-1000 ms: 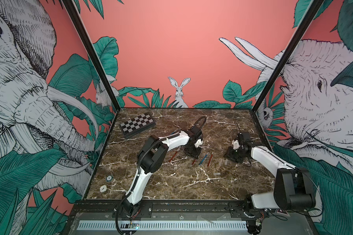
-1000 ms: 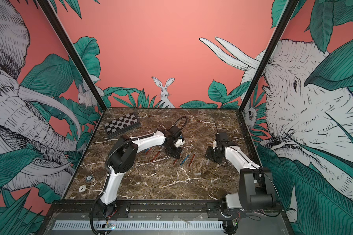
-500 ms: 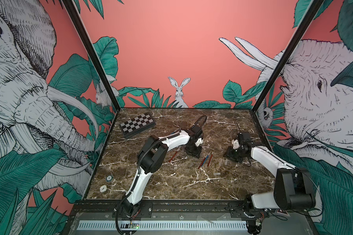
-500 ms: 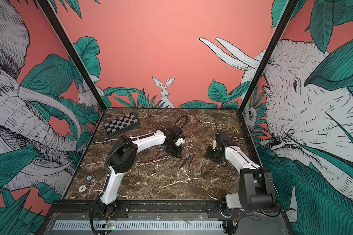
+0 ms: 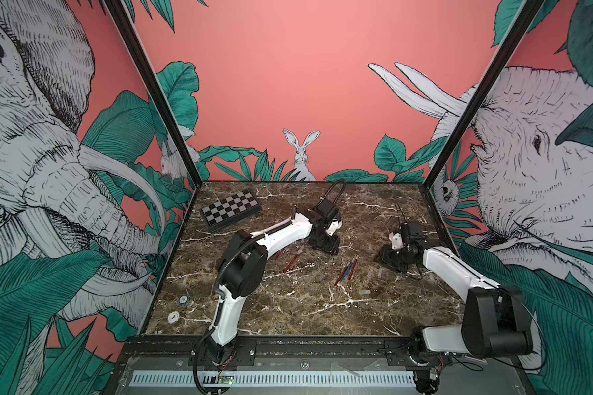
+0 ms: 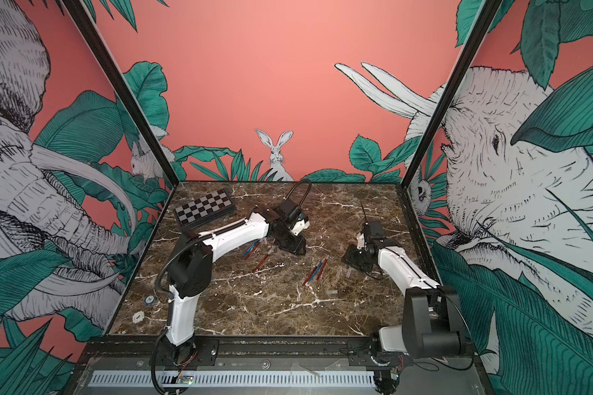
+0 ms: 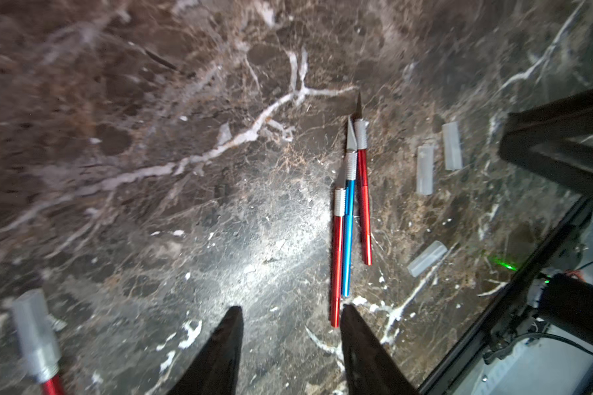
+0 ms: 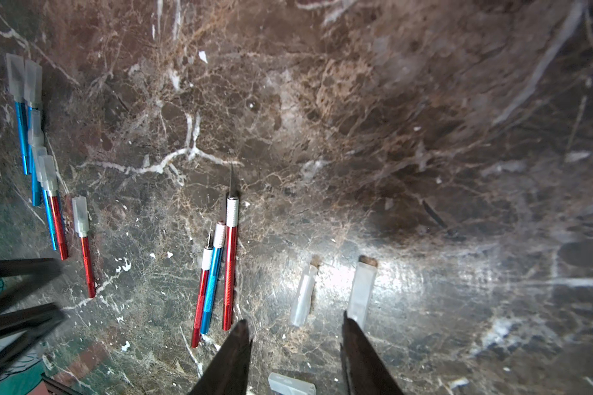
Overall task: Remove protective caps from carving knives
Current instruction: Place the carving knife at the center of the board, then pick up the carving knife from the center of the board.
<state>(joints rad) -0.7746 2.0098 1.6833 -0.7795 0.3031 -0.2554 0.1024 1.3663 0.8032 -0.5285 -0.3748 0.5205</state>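
Left end effector: we are holding our left end effector (image 7: 291,307) low over the brown marbled table (image 5: 288,318). Its two black fingers are standing apart and gripping nothing.
Right end effector: we are holding our right end effector (image 8: 295,318) low over the table as well, fingers apart and clamping nothing.
Bare knives: three thin bare carving knives (image 7: 348,232), two with red metallic handles and one with blue, are lying side by side and touching, between our two arms. Their silver blades are showing. One red handle end is sitting just beside a left fingertip.
Loose caps: two short clear plastic loose protective caps (image 8: 303,295) are lying just ahead of our right fingers. One of them is reaching a fingertip. A third is lying lower down, between the fingers.
Capped knives: a bunch of blue and red capped carving knives (image 8: 48,172) is lying beside our left arm, clear caps on the tips. A single red capped one (image 8: 87,266) is lying just next to the bunch.
Board: a black-and-silver checkered board (image 5: 230,209) is lying at the far left of the table, well apart.
Discs: two small round discs (image 5: 183,299) are sitting near the table's left edge; we are not making out what they are.
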